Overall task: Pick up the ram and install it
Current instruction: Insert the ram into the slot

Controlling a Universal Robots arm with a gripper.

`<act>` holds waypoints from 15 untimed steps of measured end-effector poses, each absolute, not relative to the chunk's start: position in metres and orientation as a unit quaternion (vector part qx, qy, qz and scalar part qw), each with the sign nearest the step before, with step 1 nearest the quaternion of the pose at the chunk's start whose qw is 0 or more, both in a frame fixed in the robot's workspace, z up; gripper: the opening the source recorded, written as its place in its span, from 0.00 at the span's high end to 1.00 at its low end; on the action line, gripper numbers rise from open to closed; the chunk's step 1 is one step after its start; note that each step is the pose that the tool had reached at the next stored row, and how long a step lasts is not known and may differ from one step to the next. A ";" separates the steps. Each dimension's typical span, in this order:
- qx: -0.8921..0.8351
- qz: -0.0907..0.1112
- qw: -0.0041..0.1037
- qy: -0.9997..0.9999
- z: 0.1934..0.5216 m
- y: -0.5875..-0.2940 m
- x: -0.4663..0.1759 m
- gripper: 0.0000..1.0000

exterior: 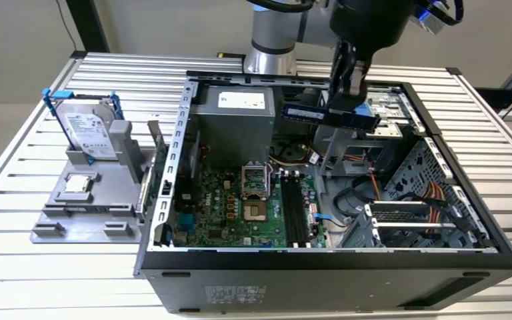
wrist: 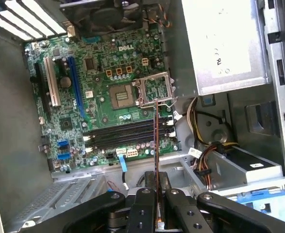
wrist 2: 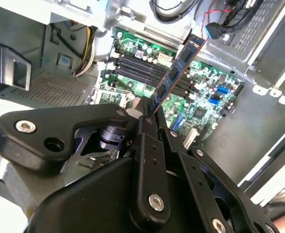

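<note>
Your gripper (exterior: 347,99) pinches the ram (exterior: 327,115), clamped on one long edge, and holds the stick level in the air well above the motherboard (exterior: 229,207), apart from the black memory slots (wrist: 128,133) on that board.

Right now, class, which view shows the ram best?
The second wrist view: the ram shows its chip-covered face. In the exterior view the gripper covers part of it; the first wrist view catches it edge-on.

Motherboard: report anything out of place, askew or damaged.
No damage shows. The processor socket sits empty with its metal frame flipped open, and the memory slots are bare; the gripper holds the ram clear of them.
</note>
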State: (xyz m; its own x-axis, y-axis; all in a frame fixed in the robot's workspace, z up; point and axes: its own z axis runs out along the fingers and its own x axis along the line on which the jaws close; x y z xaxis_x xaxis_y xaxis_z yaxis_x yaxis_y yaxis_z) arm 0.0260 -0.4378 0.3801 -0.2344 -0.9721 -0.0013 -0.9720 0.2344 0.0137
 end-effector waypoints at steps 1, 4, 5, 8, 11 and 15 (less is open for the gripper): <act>0.613 -0.006 0.004 -0.790 0.380 -0.438 0.026 1.00; 0.597 -0.006 0.004 -0.802 0.380 -0.438 0.026 1.00; 0.592 -0.006 0.004 -0.806 0.380 -0.438 0.026 1.00; 0.580 -0.006 0.003 -0.814 0.380 -0.438 0.026 1.00; 0.568 -0.006 0.003 -0.823 0.380 -0.438 0.026 1.00; 0.552 -0.006 0.003 -0.834 0.380 -0.438 0.026 1.00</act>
